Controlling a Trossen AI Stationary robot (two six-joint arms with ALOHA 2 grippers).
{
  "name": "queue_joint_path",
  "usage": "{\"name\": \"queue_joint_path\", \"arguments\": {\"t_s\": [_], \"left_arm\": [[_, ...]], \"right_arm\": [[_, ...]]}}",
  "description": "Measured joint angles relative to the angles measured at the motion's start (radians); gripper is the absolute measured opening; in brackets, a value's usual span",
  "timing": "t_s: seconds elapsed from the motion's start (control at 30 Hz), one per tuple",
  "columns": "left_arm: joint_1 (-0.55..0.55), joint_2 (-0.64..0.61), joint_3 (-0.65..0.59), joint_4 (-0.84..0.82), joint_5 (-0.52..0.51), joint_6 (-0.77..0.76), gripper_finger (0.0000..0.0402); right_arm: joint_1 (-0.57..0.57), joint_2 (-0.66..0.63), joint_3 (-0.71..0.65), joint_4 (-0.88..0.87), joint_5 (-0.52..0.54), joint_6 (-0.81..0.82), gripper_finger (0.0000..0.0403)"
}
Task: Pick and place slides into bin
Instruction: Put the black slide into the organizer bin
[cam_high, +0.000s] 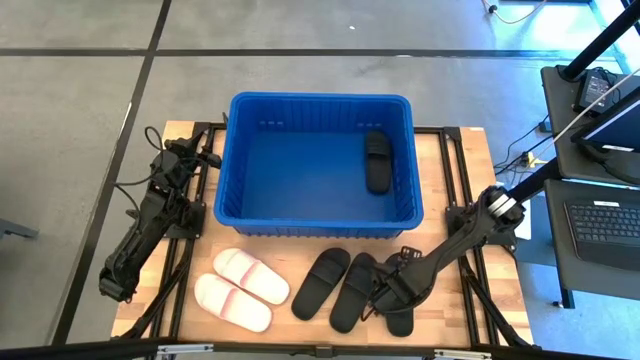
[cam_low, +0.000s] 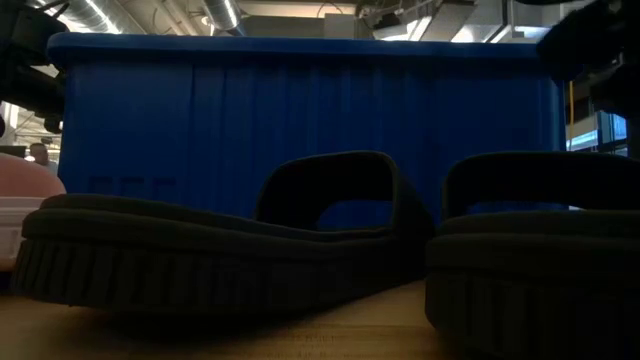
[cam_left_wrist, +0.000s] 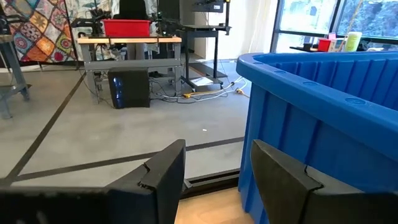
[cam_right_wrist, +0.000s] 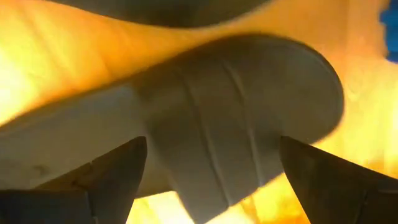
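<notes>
The blue bin (cam_high: 320, 215) stands at the table's far middle, and one black slide (cam_high: 376, 160) lies on its floor at the right. On the table in front lie two white slides (cam_high: 250, 275) (cam_high: 232, 302) and three black slides (cam_high: 320, 283) (cam_high: 352, 292). My right gripper (cam_high: 388, 296) points down, open, over the rightmost black slide (cam_right_wrist: 211, 124). Its fingers (cam_right_wrist: 118, 168) stand on either side of the strap (cam_right_wrist: 205, 149), apart from it. My left gripper (cam_left_wrist: 211, 180) waits open beside the bin's left wall (cam_left_wrist: 298, 124).
In the low view two black slides (cam_low: 220, 250) (cam_low: 540, 250) lie close together on their soles in front of the bin's near wall (cam_low: 300, 110). A neighbouring black slide (cam_right_wrist: 168, 9) lies just beside the one under my right gripper. A laptop (cam_high: 605, 220) sits off the table's right.
</notes>
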Motion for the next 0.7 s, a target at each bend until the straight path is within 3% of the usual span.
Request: {"name": "queue_joint_path", "arguments": {"t_s": [0.17, 0.3, 0.7], "left_arm": [[0.0, 0.0, 0.0, 0.0, 0.0, 0.0, 0.0178], [0.0, 0.0, 0.0, 0.0, 0.0, -0.001, 0.0178], [0.0, 0.0, 0.0, 0.0, 0.0, -0.002, 0.0178]], "right_arm": [[0.0, 0.007, 0.0, -0.039, 0.042, 0.054, 0.0361], [-0.001, 0.007, 0.0, -0.037, 0.051, 0.051, 0.033], [-0.001, 0.006, 0.001, -0.035, 0.052, 0.048, 0.0109]]}}
